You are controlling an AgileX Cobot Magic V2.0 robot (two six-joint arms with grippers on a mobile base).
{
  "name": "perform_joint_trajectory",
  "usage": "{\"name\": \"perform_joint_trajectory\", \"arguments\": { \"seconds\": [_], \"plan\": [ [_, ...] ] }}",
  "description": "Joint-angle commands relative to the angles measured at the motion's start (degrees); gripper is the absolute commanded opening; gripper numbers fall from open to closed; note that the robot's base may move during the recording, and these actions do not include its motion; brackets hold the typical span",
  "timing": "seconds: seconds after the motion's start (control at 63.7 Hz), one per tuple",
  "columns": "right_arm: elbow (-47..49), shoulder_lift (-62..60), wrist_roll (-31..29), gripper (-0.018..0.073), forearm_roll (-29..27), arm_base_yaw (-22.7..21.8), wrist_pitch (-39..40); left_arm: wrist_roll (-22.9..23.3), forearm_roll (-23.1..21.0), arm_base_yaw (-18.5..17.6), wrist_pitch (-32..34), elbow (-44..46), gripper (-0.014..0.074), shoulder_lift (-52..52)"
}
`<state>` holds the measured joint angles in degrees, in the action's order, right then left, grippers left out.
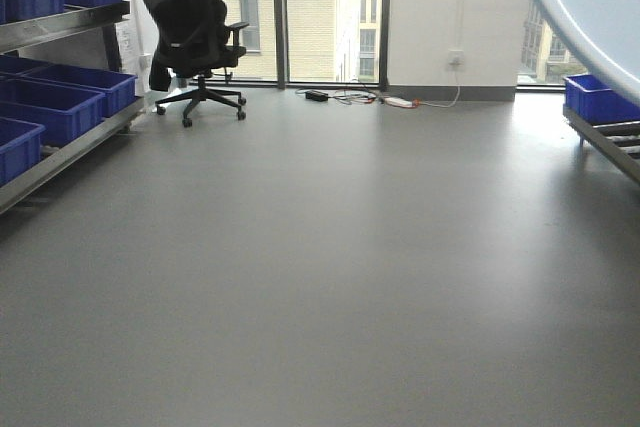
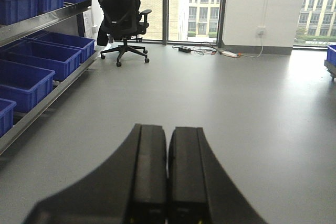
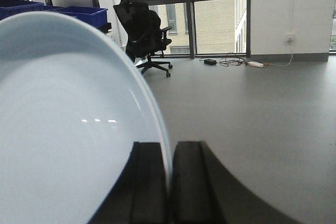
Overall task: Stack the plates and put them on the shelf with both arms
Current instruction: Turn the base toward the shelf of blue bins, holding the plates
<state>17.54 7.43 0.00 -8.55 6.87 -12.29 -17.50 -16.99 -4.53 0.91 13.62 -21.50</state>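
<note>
**A:** Where is the plate?

**B:** One white plate (image 3: 68, 129) stands on edge in the right gripper (image 3: 170, 153). Its rim is pinched between the two dark fingers, which are closed down to the thickness of the rim. In the front view only a curved slice of it shows, in the top right corner (image 1: 590, 7), raised well above the floor (image 1: 320, 277).

**A:** And the second plate?

**B:** I cannot find it. Whether another lies flat behind the one I see, I cannot tell.

**A:** The other arm?

**B:** The left gripper (image 2: 168, 135) has its fingers pressed together with nothing between them, and it points out over bare floor.

**A:** So how far along are we?

**B:** Partway, I judge. A plate is lifted, but nothing white sits on the shelf (image 2: 47, 103) in any view, so the placing is left to do. The stacking I cannot confirm.

**A:** What is on that shelf?

**B:** Blue bins (image 2: 31, 59) in rows on its tilted tiers, at the left. The ones I can look into show only their own blue insides. The upper ones are seen from the side, so their contents are hidden. A further rack at the right edge carries one more blue bin (image 1: 600, 97).

**A:** Anything beyond?

**B:** A black office chair (image 1: 195, 27) by the window, and cables (image 1: 400, 101) along the wall.
</note>
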Motion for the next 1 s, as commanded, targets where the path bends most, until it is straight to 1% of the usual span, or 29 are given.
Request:
{"name": "perform_joint_trajectory", "arguments": {
  "seconds": [0.0,0.988],
  "plan": [
    [1.8,0.7,0.0,0.0048,-0.6,-0.1,6.1,0.1,-0.2,0.1,4.7,1.7,0.0080,-0.3],
    [1.8,0.7,0.0,0.0048,-0.6,-0.1,6.1,0.1,-0.2,0.1,4.7,1.7,0.0080,-0.3]
  ]
}}
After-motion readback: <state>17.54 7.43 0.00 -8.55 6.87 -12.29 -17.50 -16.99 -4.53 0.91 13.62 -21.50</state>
